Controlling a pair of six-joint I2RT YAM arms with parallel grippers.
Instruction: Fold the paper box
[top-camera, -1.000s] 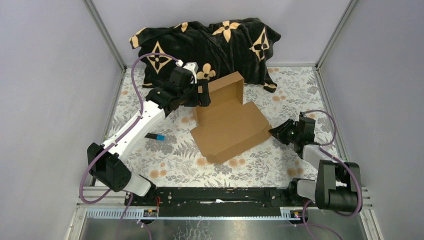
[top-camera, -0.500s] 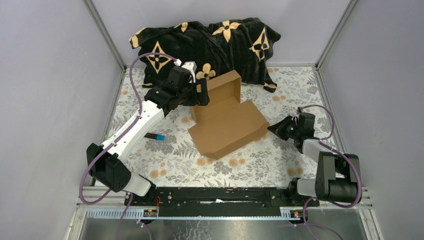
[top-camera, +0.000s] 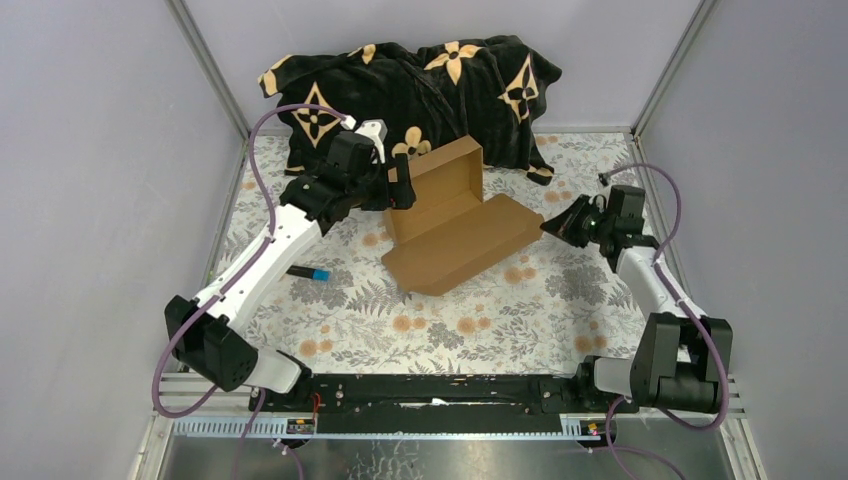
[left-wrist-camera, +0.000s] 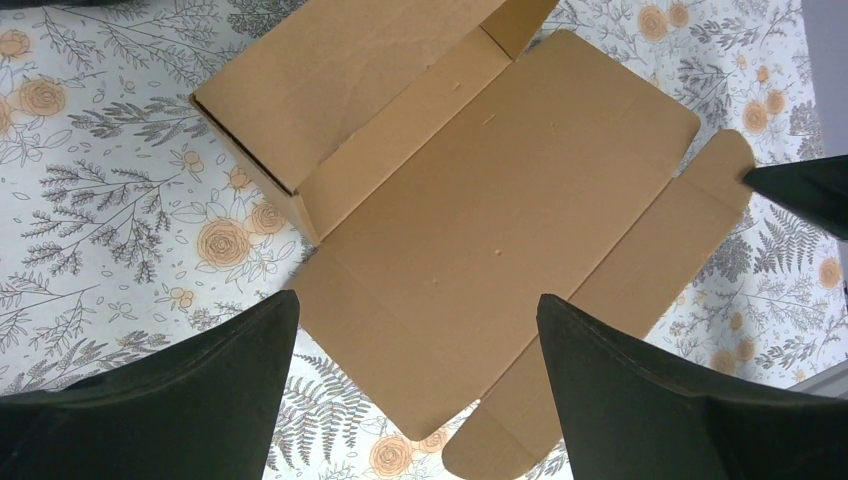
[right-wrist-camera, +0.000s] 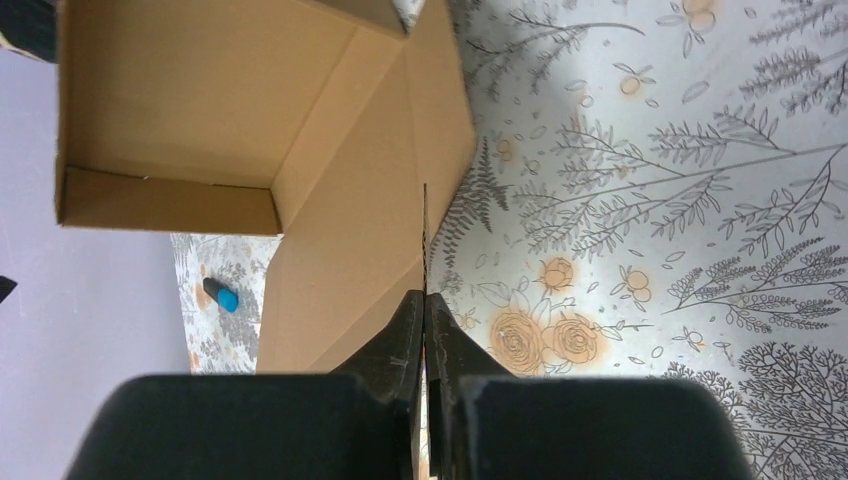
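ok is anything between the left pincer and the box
Nothing visible does. The open left pincer hangs right over the paper box, only air between. The blue-tipped marker lies off to the side, and the right pincer pinches the lid's edge flap.

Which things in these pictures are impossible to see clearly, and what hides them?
- Right wrist view: how deep the box edge sits in the right gripper; its shut jaws cover it.
- Left wrist view: the box's far end; cut off by the top edge.
- Top view: what lies under the blanket; the cloth hides it.
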